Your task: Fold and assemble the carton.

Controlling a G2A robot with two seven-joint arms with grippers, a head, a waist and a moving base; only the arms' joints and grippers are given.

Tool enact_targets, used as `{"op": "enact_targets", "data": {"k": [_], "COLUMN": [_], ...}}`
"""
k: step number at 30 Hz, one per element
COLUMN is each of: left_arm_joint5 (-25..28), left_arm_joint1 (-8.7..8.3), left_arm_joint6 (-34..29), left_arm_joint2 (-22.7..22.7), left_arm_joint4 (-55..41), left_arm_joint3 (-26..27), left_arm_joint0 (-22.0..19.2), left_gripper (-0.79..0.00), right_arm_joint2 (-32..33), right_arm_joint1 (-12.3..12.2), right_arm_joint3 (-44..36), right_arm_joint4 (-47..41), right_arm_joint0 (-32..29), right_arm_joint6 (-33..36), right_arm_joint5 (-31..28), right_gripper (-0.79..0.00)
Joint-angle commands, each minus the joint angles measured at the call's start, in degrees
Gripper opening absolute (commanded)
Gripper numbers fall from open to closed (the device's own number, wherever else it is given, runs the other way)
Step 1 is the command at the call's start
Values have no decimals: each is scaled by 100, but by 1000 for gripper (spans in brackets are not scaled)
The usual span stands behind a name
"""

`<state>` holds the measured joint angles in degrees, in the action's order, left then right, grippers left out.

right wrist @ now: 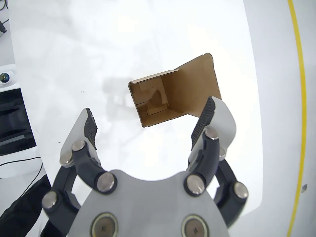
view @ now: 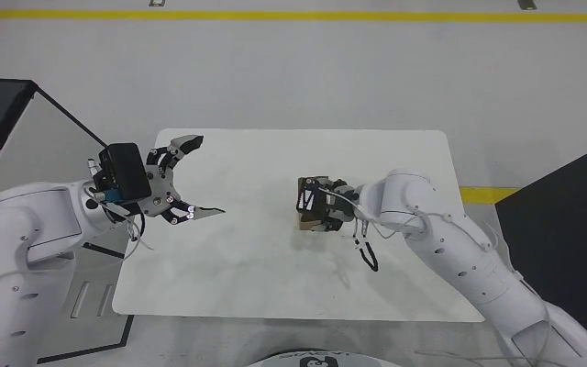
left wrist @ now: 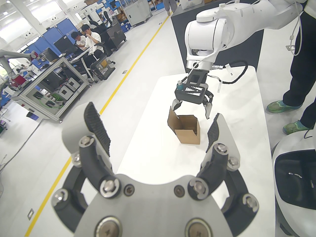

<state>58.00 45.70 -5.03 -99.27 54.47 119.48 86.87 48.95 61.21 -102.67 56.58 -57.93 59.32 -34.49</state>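
Hovering with fingers [right wrist: 205, 117] wide just above the open carton [right wrist: 153, 104] near mid-worktop [view: 275, 275], the right gripper [right wrist: 150, 114] could topple it by snagging the raised flap [right wrist: 195, 85]; the left gripper [left wrist: 154, 115], equally wide and well apart, steadies nothing.

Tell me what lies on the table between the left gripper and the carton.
Nothing: the stretch of table between the open left gripper and the carton is bare white surface, plain in the top view and the left wrist view.
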Motion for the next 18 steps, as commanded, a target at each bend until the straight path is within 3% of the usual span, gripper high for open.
{"op": "enact_targets", "data": {"k": [1,6,9,13,18], "left_arm_joint5": [0,0,0,0,0], "left_arm_joint1": [0,0,0,0,0], "left_arm_joint6": [0,0,0,0,0], "left_arm_joint2": [0,0,0,0,0], "left_arm_joint4": [0,0,0,0,0], "left_arm_joint3": [0,0,0,0,0], "left_arm_joint0": [0,0,0,0,0], "left_gripper": [0,0,0,0,0], "right_arm_joint2": [2,2,224,767,1188], "right_arm_joint1": [0,0,-26,-116,-209], "right_arm_joint3": [0,0,86,337,735], "right_arm_joint4": [-1,-1,-438,-1917,-3929], "right_arm_joint0": [0,0,-127,-304,-415], "right_arm_joint6": [0,0,-341,-503,-124], "right_arm_joint5": [-1,-1,62,-127,-102], "right_gripper": [0,0,0,0,0]}}
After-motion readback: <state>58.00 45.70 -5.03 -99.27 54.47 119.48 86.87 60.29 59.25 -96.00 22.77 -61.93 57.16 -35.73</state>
